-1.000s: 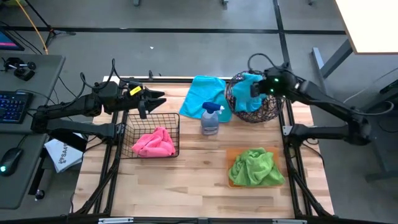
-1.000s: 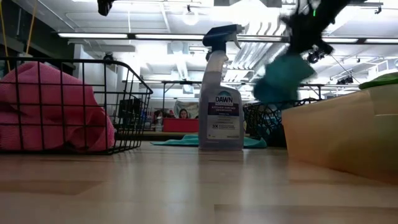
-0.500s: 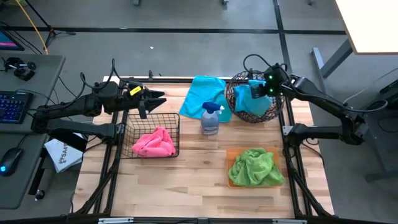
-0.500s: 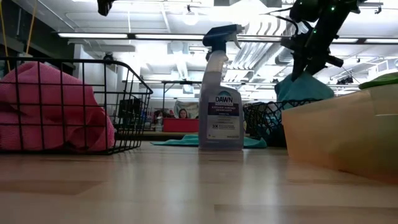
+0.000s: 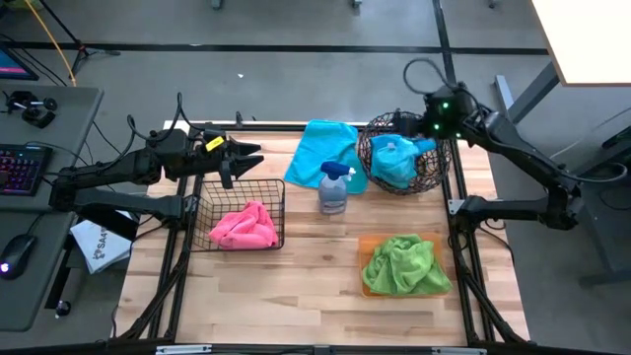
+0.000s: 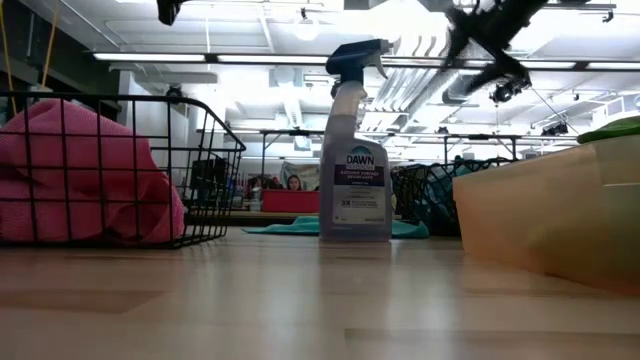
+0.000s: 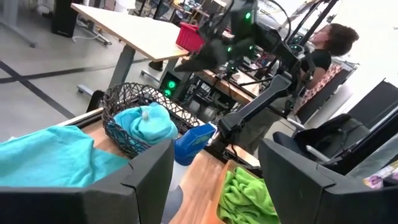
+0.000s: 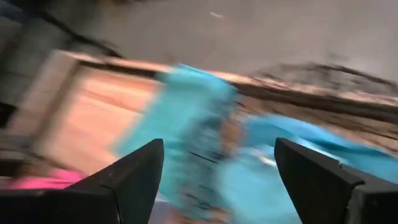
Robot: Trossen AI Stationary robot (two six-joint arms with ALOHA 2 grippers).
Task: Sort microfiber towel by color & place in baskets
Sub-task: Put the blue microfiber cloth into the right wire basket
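Observation:
A blue towel (image 5: 394,163) lies bunched in the round woven-wire basket (image 5: 426,176) at the far right. My right gripper (image 5: 422,120) hovers open above that basket's far rim, nothing between its fingers (image 8: 130,171). A second blue towel (image 5: 325,150) lies flat on the table beside the basket. A pink towel (image 5: 244,225) fills the black wire-grid basket (image 5: 278,197). A green towel (image 5: 402,264) is heaped on the orange tray (image 5: 367,245). My left gripper (image 5: 248,158) waits open over the wire basket's far edge.
A Dawn spray bottle (image 5: 333,187) stands upright mid-table between the wire basket and the round basket. A black metal frame (image 5: 461,212) borders the table. A desk with a keyboard (image 5: 20,168) sits to the left. A person (image 7: 329,43) sits beyond the table.
My right gripper lowered the blue towel into the round basket, opened and let go. It then rose and drew back toward the far right corner. The towel now rests bunched inside the basket.

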